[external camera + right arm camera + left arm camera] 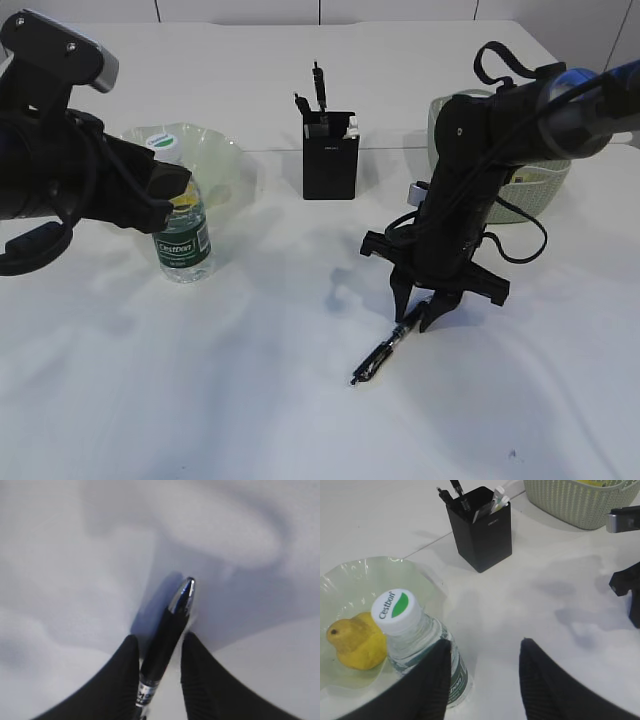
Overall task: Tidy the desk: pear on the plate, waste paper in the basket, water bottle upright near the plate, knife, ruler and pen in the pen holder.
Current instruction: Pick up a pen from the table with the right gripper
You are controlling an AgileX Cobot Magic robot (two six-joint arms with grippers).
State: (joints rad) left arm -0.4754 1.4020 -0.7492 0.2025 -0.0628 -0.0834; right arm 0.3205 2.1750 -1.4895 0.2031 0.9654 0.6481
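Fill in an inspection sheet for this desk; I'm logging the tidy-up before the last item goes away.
Surface: white desk, thin seam across it, no spills seen.
Job's things: pear on the plate; bottle upright beside the plate; pen lying on the desk; holder with items standing in it; basket with something yellow inside.
Clutter: nothing seen.
Hands: left hand open, empty, in front of the bottle; right hand straddling the pen, fingers close on either side, grip not confirmed.
Cables: black cable looping off the right arm, clear of the desk.
Surroundings: pale wall panels behind.
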